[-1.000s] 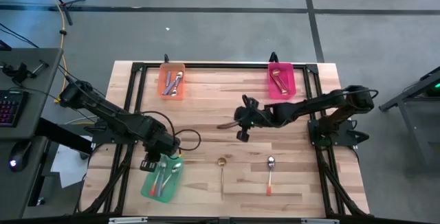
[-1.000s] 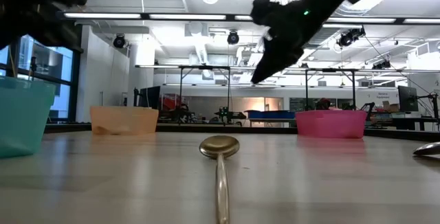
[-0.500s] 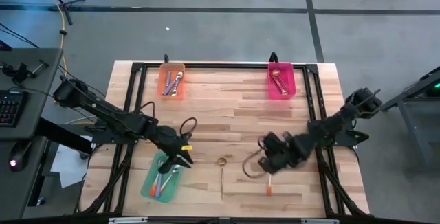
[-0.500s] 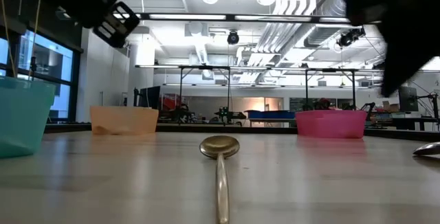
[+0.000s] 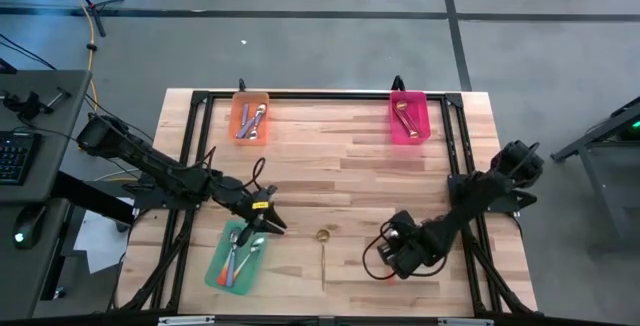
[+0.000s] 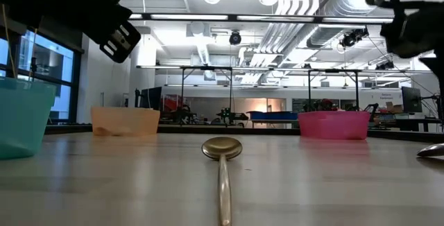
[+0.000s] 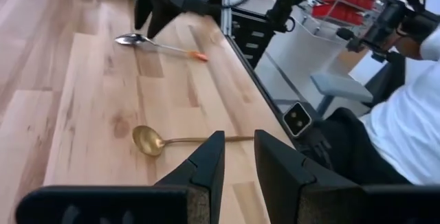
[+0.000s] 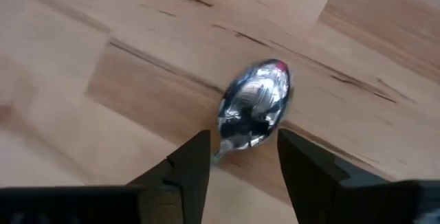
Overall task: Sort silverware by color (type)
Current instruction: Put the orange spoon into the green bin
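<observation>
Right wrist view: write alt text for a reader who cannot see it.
The right gripper hangs just above a spoon lying on the wooden table, its two dark fingers open on either side of the shiny silver bowl. Only the bowl shows clearly; the handle is almost wholly hidden.

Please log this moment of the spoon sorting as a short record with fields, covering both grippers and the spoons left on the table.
left gripper: open, empty, over the green tray's far end
right gripper: open, fingers either side of the orange-handled spoon, not closed
gold spoon: loose on the table, untouched
orange tray: holds spoons
pink tray: holds a gold spoon
stage: right arm set to pick
</observation>
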You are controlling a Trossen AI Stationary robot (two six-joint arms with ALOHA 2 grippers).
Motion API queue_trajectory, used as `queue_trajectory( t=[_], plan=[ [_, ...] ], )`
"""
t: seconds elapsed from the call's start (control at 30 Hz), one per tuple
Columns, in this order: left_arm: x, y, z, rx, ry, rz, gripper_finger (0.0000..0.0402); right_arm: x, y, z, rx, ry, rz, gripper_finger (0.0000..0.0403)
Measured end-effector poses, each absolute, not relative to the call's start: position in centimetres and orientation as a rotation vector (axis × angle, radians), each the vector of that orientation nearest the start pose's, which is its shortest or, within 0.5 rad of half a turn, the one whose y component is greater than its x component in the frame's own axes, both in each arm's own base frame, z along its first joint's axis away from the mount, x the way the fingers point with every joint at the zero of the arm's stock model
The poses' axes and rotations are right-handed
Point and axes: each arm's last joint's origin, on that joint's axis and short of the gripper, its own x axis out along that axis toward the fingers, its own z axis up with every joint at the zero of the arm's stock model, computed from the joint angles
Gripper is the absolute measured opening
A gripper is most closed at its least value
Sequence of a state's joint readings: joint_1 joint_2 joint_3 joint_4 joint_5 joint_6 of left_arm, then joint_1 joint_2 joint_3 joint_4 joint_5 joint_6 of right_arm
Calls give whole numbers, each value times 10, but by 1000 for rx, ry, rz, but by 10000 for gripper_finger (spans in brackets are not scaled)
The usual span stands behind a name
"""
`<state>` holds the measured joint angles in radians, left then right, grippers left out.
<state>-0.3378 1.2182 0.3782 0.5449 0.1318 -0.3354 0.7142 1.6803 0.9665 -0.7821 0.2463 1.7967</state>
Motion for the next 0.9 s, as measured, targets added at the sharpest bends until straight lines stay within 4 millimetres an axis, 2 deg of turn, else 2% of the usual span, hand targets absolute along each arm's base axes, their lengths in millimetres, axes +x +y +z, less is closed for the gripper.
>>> queue_trajectory(
  t=[0.17, 0.3, 0.47, 0.57, 0.67, 0.77, 0.9],
  plan=[
    [215, -79, 181, -290, 368, -401, 69, 225, 181, 139, 842, 1167, -838, 134],
    [216, -78, 181, -270, 358, -368, 69, 229, 180, 132, 804, 1181, -846, 110],
    [216, -77, 181, -256, 345, -305, 69, 232, 177, 130, 729, 1188, -799, 52],
    [213, -74, 177, -255, 288, -267, 69, 234, 176, 130, 666, 1184, -752, 10],
    [206, -70, 174, -280, 180, -240, 69, 239, 172, 131, 599, 1172, -686, 10],
    [199, -67, 171, -297, 98, -224, 69, 254, 167, 133, 540, 1052, -618, 3],
    [197, -66, 168, -305, 88, -209, 69, 280, 150, 145, 481, 915, -507, 2]
  ],
)
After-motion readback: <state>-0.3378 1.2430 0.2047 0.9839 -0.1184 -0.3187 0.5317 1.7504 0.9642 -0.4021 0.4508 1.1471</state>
